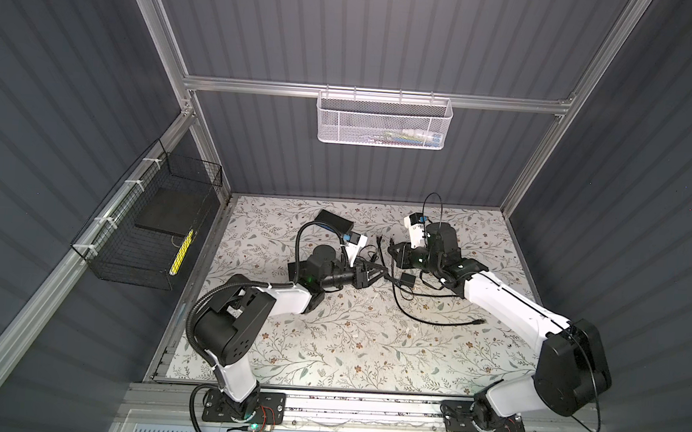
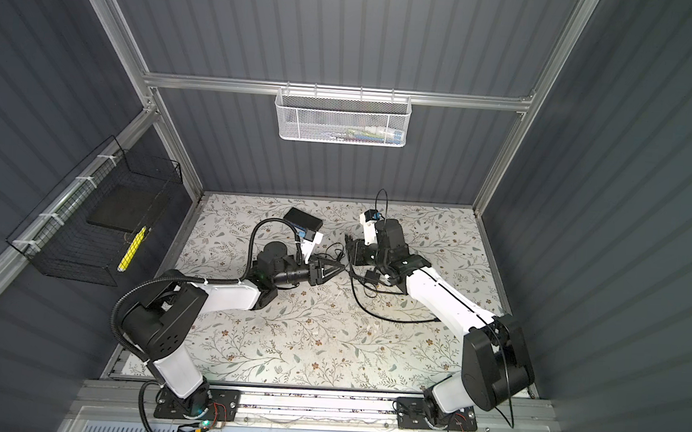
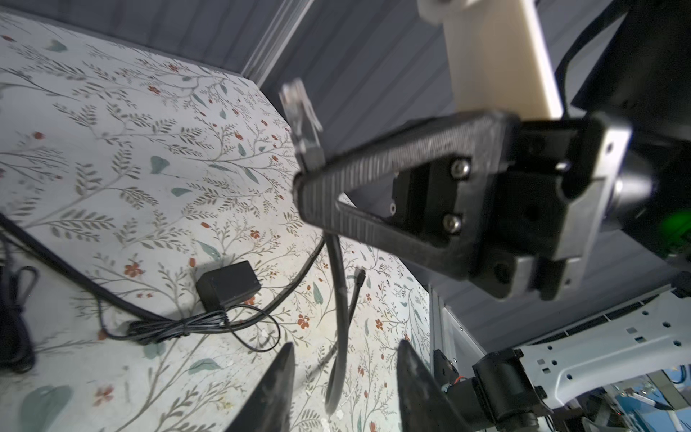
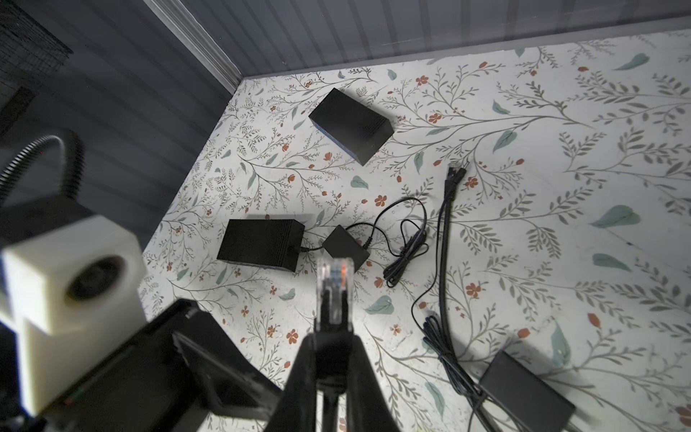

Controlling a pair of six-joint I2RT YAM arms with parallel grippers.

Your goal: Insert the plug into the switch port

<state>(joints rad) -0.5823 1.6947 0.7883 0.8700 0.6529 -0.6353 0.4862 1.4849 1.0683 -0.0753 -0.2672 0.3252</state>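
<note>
Recording the task as part done, with no insertion yet. Finding the plug [image 4: 334,288] lifted off the table [image 1: 368,352] and showing in the lower middle of the right wrist view. Finding the switch [image 1: 334,221] lying flat just left of the centre of both top views, near the rear wall and well apart from the plug. Seeing nothing seated in it on the faces on show. Noting the port as hidden in every view, so unable to tell which face is carrying it. Noting also a second box [image 4: 261,243] left of centre in the right wrist view, taking a thin lead from an adapter [image 4: 344,248] just beside it. Finding the right gripper [image 4: 334,333] pressed together on the plug's dark boot, leaving the clear tip proud of the fingertips. Finding the left gripper [image 3: 344,343] spread at the bottom edge of the left wrist view, holding nothing and letting the cable [image 3: 338,291] hang unclamped between its fingers. Unable to tell whether it is touching either finger. Judging the work left as carrying the plug across to the switch, lining the tip up with the port, and pushing it home until latched. Judging the slack cable across the table as a possible drag on that carry.
</note>
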